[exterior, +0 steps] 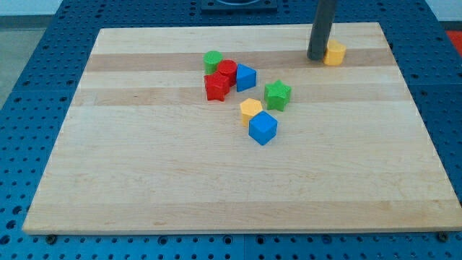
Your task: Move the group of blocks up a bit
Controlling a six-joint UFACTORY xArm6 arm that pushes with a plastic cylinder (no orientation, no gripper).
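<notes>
My tip (316, 57) rests on the board near the view's top right, touching the left side of a yellow block (334, 53). The group lies to its lower left, near the board's middle top: a green cylinder-like block (212, 61), a red cylinder-like block (227, 71), a red star block (216, 87) and a blue block (246, 77) packed together. A green star block (277, 94) sits a little to the right. Below it are a yellow hexagon-like block (250, 109) and a blue cube (263, 128), touching.
The wooden board (144, 188) lies on a blue perforated table (29, 87). A dark robot base part (234, 3) shows at the view's top edge.
</notes>
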